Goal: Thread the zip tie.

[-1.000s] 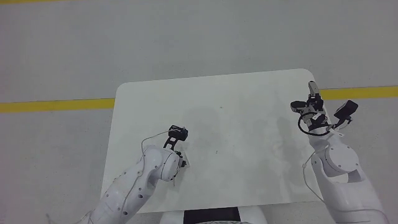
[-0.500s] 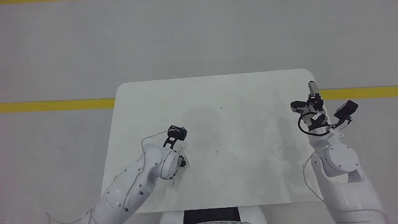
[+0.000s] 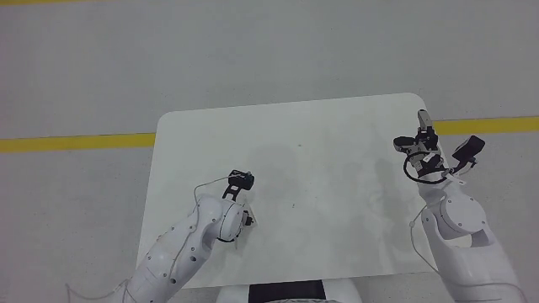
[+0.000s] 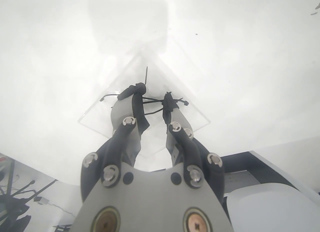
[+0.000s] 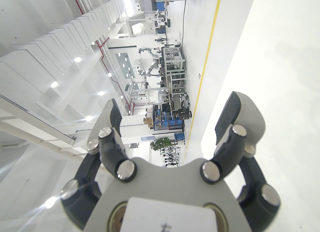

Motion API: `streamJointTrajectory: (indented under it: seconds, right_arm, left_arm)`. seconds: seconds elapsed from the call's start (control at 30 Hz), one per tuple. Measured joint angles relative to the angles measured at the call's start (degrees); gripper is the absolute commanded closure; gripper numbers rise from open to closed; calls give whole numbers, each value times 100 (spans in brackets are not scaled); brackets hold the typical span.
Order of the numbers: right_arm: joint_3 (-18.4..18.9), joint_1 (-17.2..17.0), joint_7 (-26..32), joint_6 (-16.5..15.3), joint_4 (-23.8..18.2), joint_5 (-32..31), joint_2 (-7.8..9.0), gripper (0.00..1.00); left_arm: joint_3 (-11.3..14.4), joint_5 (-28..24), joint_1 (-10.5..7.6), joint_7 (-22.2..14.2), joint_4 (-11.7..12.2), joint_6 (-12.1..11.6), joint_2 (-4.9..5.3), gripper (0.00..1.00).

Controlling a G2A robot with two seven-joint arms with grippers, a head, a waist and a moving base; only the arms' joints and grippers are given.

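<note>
Table (image 3: 337, 135): white, rounded corners; both arms at its near side, left arm low over the near-left part, right arm out by the right edge

Clear square plate (image 4: 172, 80): lies flat on the table directly under the left arm, one corner pointing away from the wrist

Right gripper (image 5: 173, 105): jaws wide apart, nothing between the pads; tilted up off the table toward the hall, well apart from the plate

Left gripper (image 4: 153, 95): pointed down at the plate, black-wrapped fingertips (image 4: 136, 89) touching or just above its surface; jaws part-way apart with a narrow gap, not clamped on anything that I can make out

Zip tie (image 4: 160, 100): thin and black, on the plate at the left fingertips; it crosses the gap from one tip to the other, and its small head lies just outside the far-side finger; long axis therefore runs along the closing direction, not across it; further black strands (image 4: 146, 75) stick out beyond the tips and to the side; cannot tell whether one tie or several

Judgement: left arm is nearer by far, the tie being right at its tips; closing as it stands would likely push the tie endwise rather than pinch it; wrist probably needs turning so the pads meet the strap across its width; right gripper must then come over to take the free end
</note>
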Motion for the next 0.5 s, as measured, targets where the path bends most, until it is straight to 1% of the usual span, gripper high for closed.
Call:
streamJointTrajectory:
  seconds: [0.17,0.27,0.4,0.5]
  right_arm:
    - [0,0,0,0,0,0,0,0]
    - [0,0,0,0,0,0,0,0]
    - [0,0,0,0,0,0,0,0]
    - [0,0,0,0,0,0,0,0]
  left_arm:
    - [7,-6,-38,-7,81,0,-19,78]
    - [26,-19,-67,-1,132,-1,-35,81]
    - [36,-26,-97,-3,183,-1,-49,88]
    - [37,-29,-111,-13,208,-1,-57,100]
